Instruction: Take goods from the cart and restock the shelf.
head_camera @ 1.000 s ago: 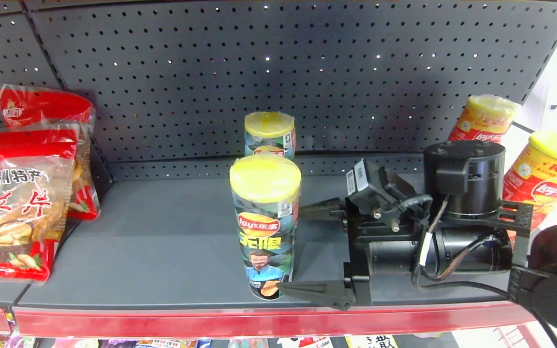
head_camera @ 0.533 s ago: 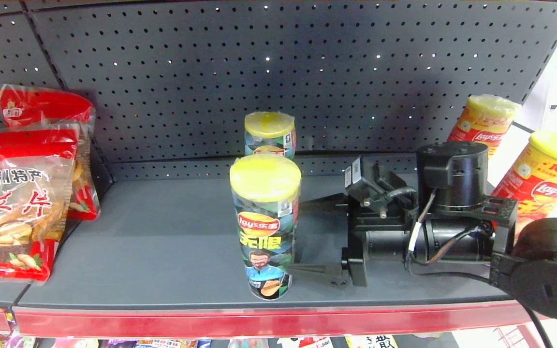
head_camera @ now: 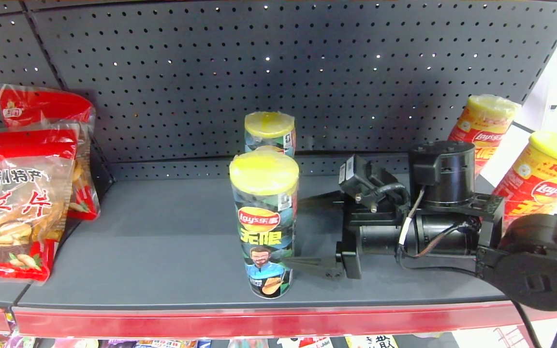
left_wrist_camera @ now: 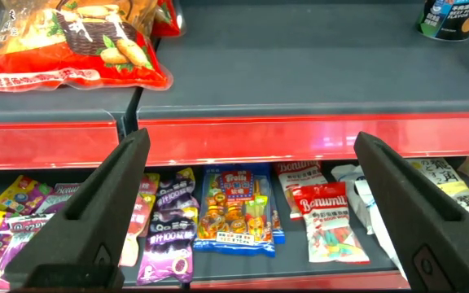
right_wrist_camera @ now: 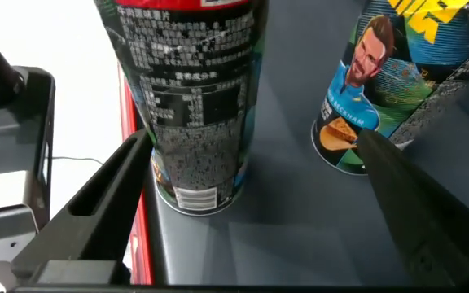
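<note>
Crinkly plastic snack bags (head_camera: 22,193) leaned at the left of the shelf (head_camera: 162,251), and the left tool (left_wrist_camera: 251,142) hung wide and empty by its front edge. Centre, the rigid chip canister (head_camera: 265,227) stood upright before its twin (head_camera: 270,129), label outward, probably for display; the right tool (head_camera: 294,232) flanked it, fingers (head_camera: 315,266) spread wide, gripping nothing.

The front can (head_camera: 265,227) hides the lower half of the rear can (head_camera: 270,131)

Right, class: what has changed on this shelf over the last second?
The right claw, open astride the front can, eased deeper onto the shelf. Nothing was grasped or released, and the front can barely shifted. The rear can, red bags and orange cans stayed put.
</note>
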